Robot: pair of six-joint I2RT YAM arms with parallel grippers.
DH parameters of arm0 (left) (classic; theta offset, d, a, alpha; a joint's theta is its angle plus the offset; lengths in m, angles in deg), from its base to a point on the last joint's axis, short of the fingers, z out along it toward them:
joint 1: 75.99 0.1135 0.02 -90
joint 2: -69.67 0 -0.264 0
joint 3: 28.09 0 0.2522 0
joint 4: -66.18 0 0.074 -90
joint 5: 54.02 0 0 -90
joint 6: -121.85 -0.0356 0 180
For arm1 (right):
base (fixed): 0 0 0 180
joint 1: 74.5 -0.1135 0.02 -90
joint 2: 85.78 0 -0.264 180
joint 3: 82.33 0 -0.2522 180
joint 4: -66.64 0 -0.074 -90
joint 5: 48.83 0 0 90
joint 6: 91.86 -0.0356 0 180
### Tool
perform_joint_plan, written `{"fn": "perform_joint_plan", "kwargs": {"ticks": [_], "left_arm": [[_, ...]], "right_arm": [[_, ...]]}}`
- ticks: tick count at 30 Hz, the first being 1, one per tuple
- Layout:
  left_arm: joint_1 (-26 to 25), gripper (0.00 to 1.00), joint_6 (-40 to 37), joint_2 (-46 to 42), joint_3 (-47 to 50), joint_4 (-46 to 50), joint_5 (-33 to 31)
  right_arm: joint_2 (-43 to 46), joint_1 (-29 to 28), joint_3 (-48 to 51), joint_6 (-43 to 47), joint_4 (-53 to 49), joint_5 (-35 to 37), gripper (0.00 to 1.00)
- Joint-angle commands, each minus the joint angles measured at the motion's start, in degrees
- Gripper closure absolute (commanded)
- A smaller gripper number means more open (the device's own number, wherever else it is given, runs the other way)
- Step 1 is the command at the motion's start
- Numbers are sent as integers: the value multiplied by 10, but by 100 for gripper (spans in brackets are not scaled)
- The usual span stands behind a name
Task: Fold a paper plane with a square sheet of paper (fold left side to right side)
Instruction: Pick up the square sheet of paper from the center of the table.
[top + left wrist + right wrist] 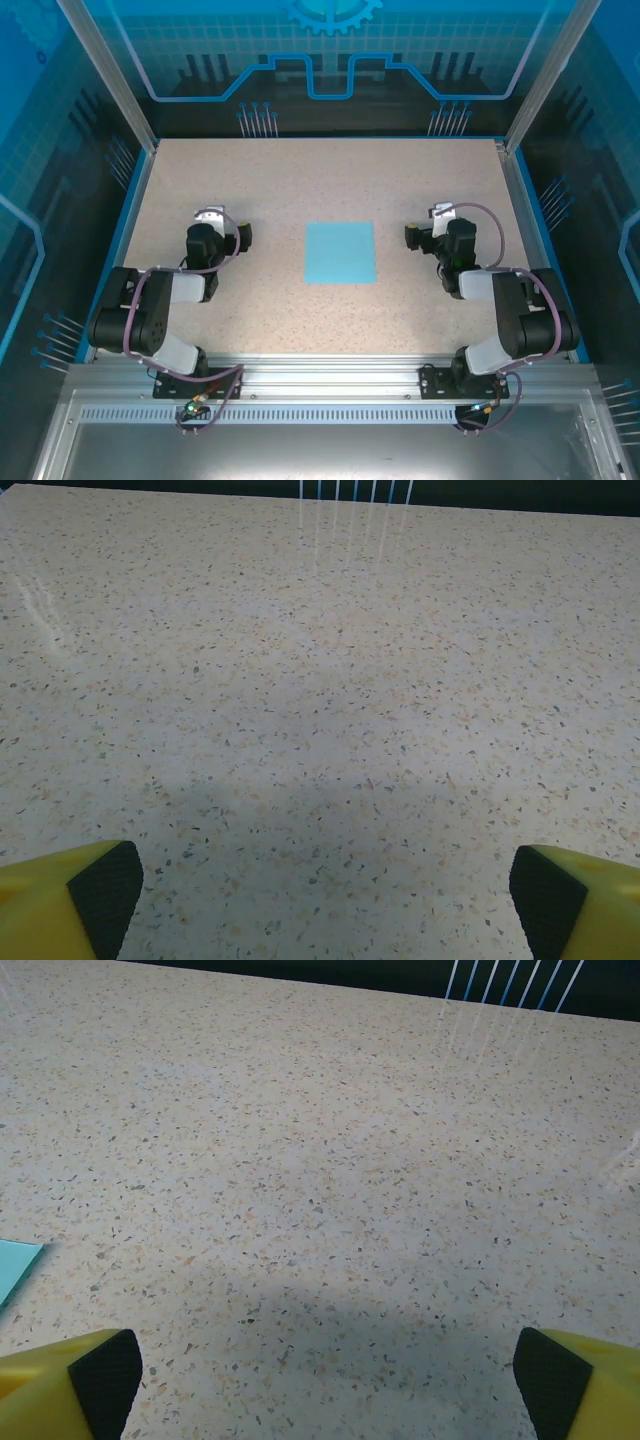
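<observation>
Sheet: a thin, light-blue square sheet of paper (340, 252) is laid flat and uncreased on the speckled beige table (300, 180).
Risk, slip: the sheet is likely to be pushed along rather than lifted, since its left edge lies flush with the smooth top.
Risk, skew: a crooked crease is to be expected if the right side is not pinned while the left is carried over.
Left gripper (325, 892): yellow fingers with black pads, parked well left of the sheet; jaws are spread wide, nothing is gripped or touched.
Right gripper (328, 1372): parked just right of the sheet; jaws are equally wide and empty.
</observation>
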Motion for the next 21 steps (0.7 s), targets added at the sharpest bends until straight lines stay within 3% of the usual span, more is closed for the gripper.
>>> {"fn": "perform_joint_plan", "kwargs": {"ticks": [1, 15, 18, 21], "left_arm": [[7, 1, 3, -3, -12, 2, 15], [15, 2, 12, -10, -17, 18, 23], [15, 2, 20, -57, -52, 117, 6], [15, 2, 33, -135, -81, 219, 17]], "right_arm": [[-1, 2, -2, 5, 18, -6, 0], [2, 19, -4, -4, 15, -39, 0], [28, 26, -42, -19, -69, -19, 1], [70, 29, -102, -40, -216, -15, 1]]}}
